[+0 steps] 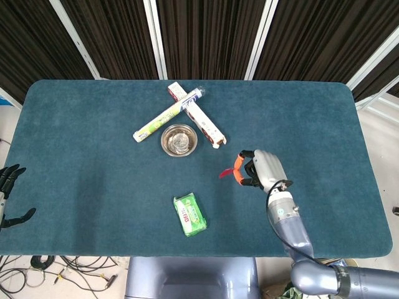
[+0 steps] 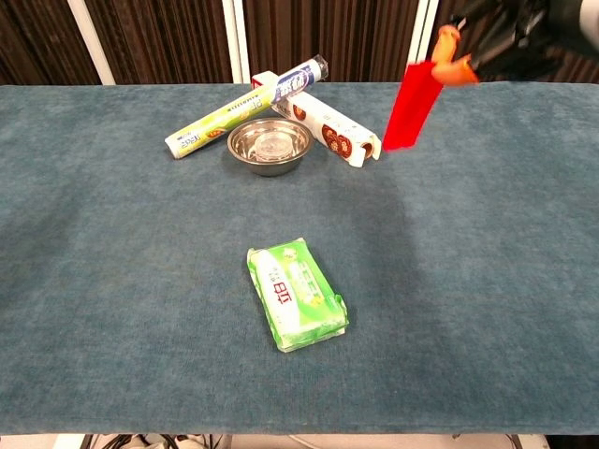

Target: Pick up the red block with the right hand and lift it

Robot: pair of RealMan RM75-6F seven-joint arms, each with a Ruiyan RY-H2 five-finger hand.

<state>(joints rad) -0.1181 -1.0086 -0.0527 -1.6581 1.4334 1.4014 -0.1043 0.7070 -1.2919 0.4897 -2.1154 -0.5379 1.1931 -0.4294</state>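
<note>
The right hand (image 1: 263, 169) pinches the red block (image 2: 412, 105) by its top end, holding it in the air clear of the bench (image 1: 75, 143), right of the steel bowl (image 1: 179, 139). The left hand (image 1: 9, 193) hangs off the bench's left edge, fingers apart, holding nothing. A green packet (image 1: 189, 215) lies near the front edge.

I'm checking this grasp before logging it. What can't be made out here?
- Right hand, chest view: mostly cut off by the top edge.
- Red block, head view: only a thin sliver shows.
- Left hand, head view: cut by the left edge; absent from chest view.
</note>
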